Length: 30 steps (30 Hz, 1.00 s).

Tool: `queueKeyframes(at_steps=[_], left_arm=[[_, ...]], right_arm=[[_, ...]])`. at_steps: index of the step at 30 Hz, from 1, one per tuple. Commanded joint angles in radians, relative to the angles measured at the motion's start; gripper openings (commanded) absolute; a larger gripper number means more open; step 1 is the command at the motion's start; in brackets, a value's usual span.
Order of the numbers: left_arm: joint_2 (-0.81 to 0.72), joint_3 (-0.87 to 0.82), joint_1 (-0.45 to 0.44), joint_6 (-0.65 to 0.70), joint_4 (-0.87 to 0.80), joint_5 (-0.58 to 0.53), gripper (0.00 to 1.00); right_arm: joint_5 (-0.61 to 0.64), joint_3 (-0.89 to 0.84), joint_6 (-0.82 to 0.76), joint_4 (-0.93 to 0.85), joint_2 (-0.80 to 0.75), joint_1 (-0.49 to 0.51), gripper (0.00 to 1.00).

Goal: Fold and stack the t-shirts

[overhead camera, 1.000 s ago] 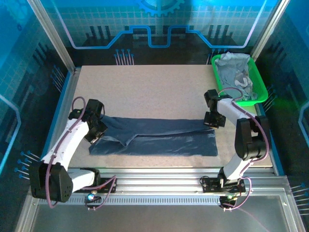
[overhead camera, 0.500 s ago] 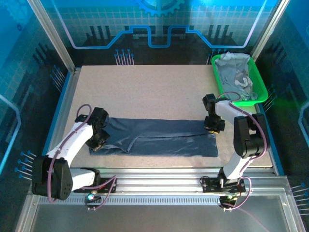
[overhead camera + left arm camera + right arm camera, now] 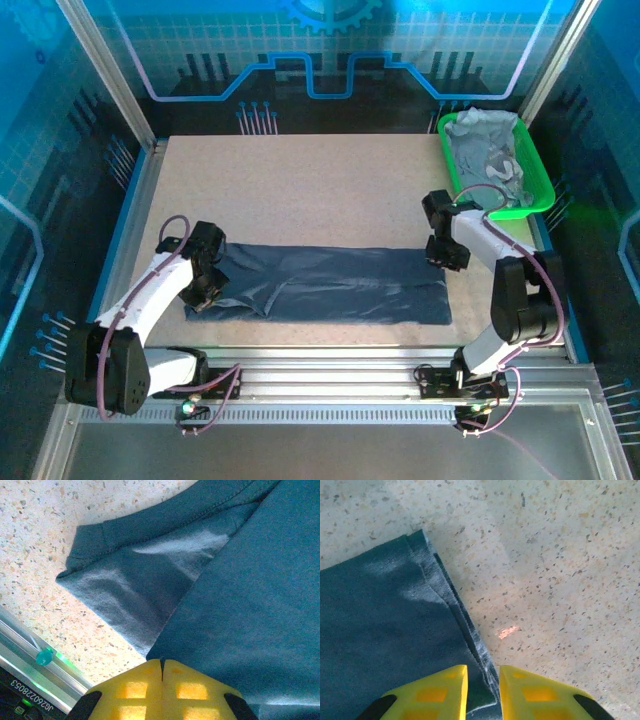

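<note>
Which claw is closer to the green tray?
Right. The right claw is at the shirt's right edge, close to the tray; the left claw is at the shirt's left end, across the table.

A pale beige speckled stone-look tabletop (image 3: pixel 330 190) fills the middle of the top view. A bright green rectangular plastic tray (image 3: pixel 515 211) stands on its far right corner. Behind the far edge rises a blue backdrop panel (image 3: pixel 330 60) printed with a grid, a gear and circuit lines. Silver metal posts slant up at the far left (image 3: pixel 105 70) and the far right (image 3: pixel 557 60). A ribbed aluminium rail (image 3: pixel 330 375) runs along the near edge, with a slotted strip (image 3: pixel 330 410) just nearer. In the left wrist view a small teal knob (image 3: pixel 45 656) sits on a silver rail beside the speckled top. In the right wrist view a small orange-pink patch of light (image 3: pixel 509 631) lies on the bare tabletop.
</note>
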Motion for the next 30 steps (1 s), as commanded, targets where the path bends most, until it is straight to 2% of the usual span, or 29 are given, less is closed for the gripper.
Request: queueKeyframes(at_steps=[1,5,11,19,25,27,29,30], left_arm=[[-0.004,0.028,-0.006,-0.019,-0.039,0.006,0.0],[-0.028,0.023,-0.007,-0.021,-0.04,-0.004,0.0],[-0.015,0.017,-0.007,-0.024,-0.036,0.0,0.0],[-0.017,0.008,-0.006,-0.022,-0.036,-0.001,0.0],[-0.023,-0.006,-0.01,-0.05,-0.021,0.054,0.0],[-0.027,-0.001,-0.013,-0.058,-0.023,0.064,0.14],[-0.028,0.021,-0.013,-0.061,-0.045,0.063,0.4],[-0.029,0.042,-0.012,-0.057,-0.059,0.055,0.48]], right_arm=[[-0.042,0.003,0.023,0.0,0.017,0.02,0.21],[-0.093,-0.034,0.042,0.021,0.057,0.019,0.13],[-0.149,-0.101,0.084,0.056,0.111,-0.011,0.09],[-0.108,-0.07,0.042,0.043,0.071,-0.026,0.11],[-0.079,-0.004,0.011,0.021,-0.01,0.059,0.17],[-0.079,0.019,0.01,0.017,-0.014,0.101,0.18],[-0.077,0.044,0.013,0.022,-0.014,0.152,0.19],[-0.081,0.052,0.012,0.029,-0.016,0.172,0.2]])
